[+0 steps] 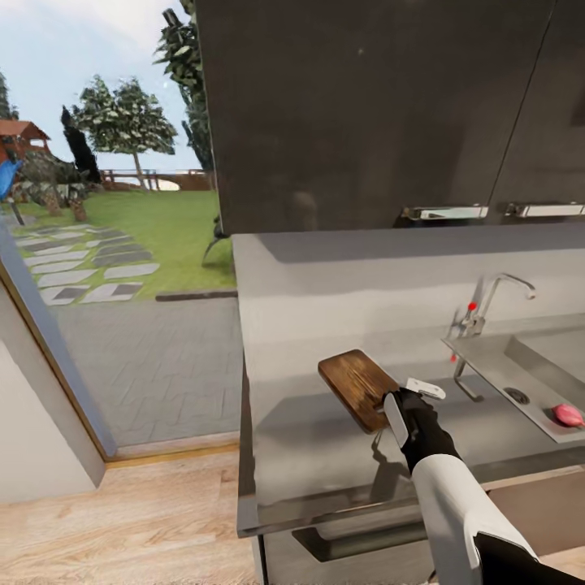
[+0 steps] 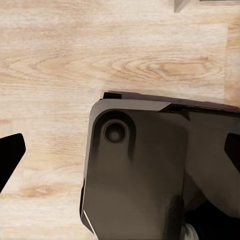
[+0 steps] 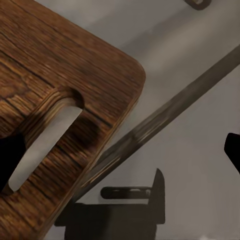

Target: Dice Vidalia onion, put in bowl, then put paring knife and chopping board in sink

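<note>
The brown chopping board lies on the light grey countertop, left of the sink. My right gripper is open at the board's near right end. In the right wrist view the slot-shaped handle hole and a rounded corner of the chopping board sit between the spread fingers of the right gripper; nothing is clamped. The pinkish Vidalia onion rests in the sink. My left gripper hangs open over the floor. The paring knife and the bowl are out of view.
A chrome tap with red dots stands behind the sink. Glossy black wall cabinets hang above the counter. Left of the counter a glass wall looks onto a garden. The pale wood floor and my dark base lie below the left gripper.
</note>
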Robot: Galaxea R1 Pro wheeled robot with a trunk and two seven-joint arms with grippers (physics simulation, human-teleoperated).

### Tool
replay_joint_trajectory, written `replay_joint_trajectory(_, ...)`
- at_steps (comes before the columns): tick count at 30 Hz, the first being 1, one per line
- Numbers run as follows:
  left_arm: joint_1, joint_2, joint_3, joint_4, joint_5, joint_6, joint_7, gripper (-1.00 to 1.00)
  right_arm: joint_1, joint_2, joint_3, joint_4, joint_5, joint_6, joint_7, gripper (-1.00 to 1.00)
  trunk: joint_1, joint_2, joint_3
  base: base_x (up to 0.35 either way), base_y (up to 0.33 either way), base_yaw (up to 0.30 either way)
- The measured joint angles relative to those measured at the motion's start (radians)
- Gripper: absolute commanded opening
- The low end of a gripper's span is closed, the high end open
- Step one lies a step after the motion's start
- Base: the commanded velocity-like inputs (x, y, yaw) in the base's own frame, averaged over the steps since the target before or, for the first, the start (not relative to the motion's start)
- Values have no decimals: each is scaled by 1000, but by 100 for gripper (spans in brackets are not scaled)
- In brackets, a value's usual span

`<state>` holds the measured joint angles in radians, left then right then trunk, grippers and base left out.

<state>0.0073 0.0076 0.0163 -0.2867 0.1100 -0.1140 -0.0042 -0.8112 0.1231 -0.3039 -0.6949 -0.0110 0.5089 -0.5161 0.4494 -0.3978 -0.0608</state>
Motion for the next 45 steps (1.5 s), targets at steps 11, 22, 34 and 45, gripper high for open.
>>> replay_joint_trajectory(11, 0, 0, 0, 0, 0, 0, 0, 100, -1, 2, 1, 1, -1, 3, 1, 100, 0, 0, -15, 0, 0, 0)
replay_joint_trajectory(22, 0, 0, 0, 0, -1, 0, 0, 100, 0, 2, 2, 1, -1, 4, 2, 100, 0, 0, -29, 0, 0, 0)
replay_joint_trajectory(34, 0, 1, 0, 0, 0, 0, 0, 100, 0, 2, 4, 2, -2, 5, 2, 100, 0, 0, -43, 0, 0, 0)
replay_joint_trajectory(45, 0, 0, 0, 0, 0, 0, 0, 100, 0, 3, 8, -2, -1, 4, 3, 100, 0, 0, -45, 0, 0, 0)
